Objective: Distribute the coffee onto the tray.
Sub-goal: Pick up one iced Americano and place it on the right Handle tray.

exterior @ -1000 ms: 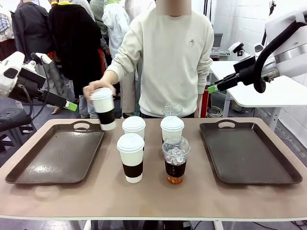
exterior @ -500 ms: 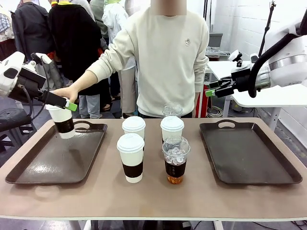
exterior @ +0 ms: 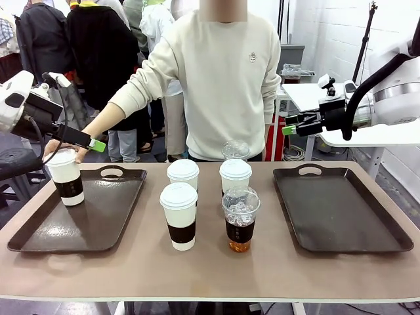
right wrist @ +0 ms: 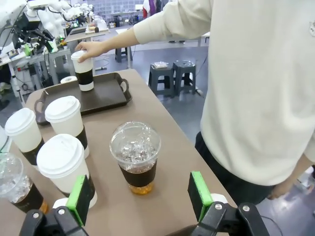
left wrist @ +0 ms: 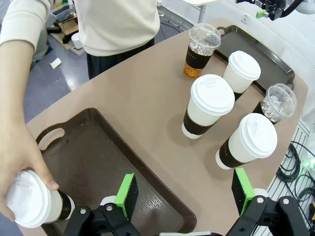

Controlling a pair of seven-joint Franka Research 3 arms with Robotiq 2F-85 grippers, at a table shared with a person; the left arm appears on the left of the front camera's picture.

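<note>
Tan table (exterior: pixel 131 272) has a dark brown left tray (exterior: pixel 98 220) and a matching right tray (exterior: pixel 341 210) flat on it. Between them, straight on the tabletop, sits a cluster of three white lidded cups (exterior: pixel 179 216) with brown sleeves, plus two clear iced drinks (exterior: pixel 240 226).

We see the far iced cup (exterior: pixel 235 150) mostly hidden behind a lidded cup (exterior: pixel 235 176), and the left gripper (exterior: pixel 97 145) covers part of the person's hand (exterior: pixel 62 151).

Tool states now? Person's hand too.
Left tool: open, empty.
Right tool: open, empty.
Person's hand: holding a white lidded cup.
</note>
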